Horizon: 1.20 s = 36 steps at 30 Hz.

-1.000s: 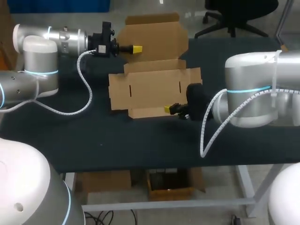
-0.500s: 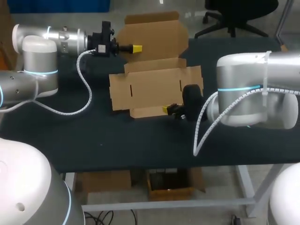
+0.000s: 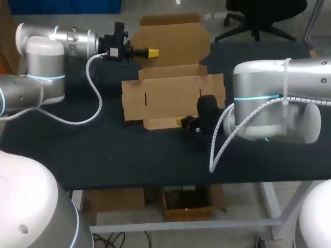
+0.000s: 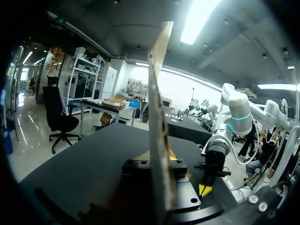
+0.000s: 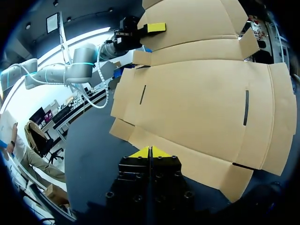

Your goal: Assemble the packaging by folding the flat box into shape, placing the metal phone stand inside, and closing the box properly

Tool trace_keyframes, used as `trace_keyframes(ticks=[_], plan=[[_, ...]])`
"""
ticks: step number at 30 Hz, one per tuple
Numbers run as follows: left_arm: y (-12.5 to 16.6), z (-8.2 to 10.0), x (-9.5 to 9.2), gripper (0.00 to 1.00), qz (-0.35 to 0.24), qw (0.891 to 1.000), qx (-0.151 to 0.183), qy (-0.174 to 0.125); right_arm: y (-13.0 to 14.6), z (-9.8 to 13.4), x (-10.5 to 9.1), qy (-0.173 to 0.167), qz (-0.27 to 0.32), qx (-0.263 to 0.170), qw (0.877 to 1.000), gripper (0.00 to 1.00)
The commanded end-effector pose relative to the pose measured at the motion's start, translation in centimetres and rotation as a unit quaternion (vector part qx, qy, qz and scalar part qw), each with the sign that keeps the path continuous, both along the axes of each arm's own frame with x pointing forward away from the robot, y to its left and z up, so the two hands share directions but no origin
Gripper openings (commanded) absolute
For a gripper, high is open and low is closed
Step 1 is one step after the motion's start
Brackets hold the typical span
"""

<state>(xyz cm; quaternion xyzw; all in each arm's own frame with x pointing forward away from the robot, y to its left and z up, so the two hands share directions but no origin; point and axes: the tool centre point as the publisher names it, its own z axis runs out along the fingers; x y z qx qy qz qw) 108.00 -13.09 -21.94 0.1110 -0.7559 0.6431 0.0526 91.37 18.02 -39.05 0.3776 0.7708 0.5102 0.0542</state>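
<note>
A flat brown cardboard box lies unfolded on the middle of the black table. Its rear panel stands tilted up, and my left gripper is shut on that panel's left edge. In the left wrist view the panel runs edge-on between the fingers of the left gripper. My right gripper is shut, low at the table, with its yellow tips against the near edge of the front flap. The right wrist view shows the right gripper touching that flap, with the box spread ahead.
Bare black tabletop stretches in front of and to the left of the box. My left arm's white coiled cable hangs over the table's left part. My right arm's bulky body covers the table's right side.
My right arm has slid left, bringing its shut gripper a little further along the front flap. The left gripper and the raised panel have shifted very slightly to the right.
</note>
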Motion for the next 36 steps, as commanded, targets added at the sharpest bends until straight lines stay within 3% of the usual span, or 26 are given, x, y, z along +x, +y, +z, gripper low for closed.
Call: trace_keyframes(ticks=[1,8,36], plan=[[-0.1,-0.1,0.5,0.00,-0.008,1.000,0.000,0.002,1.0,-0.7,0.1,0.001,-0.011,-0.015,1.000,0.00],[-0.1,-0.1,0.5,0.00,-0.012,1.000,-0.002,0.005,1.4,-1.7,0.7,0.005,-0.032,-0.031,0.999,0.00],[-0.1,-0.1,0.5,0.00,-0.012,1.000,-0.002,0.005,0.9,-3.5,1.3,0.002,-0.053,-0.021,0.998,0.00]])
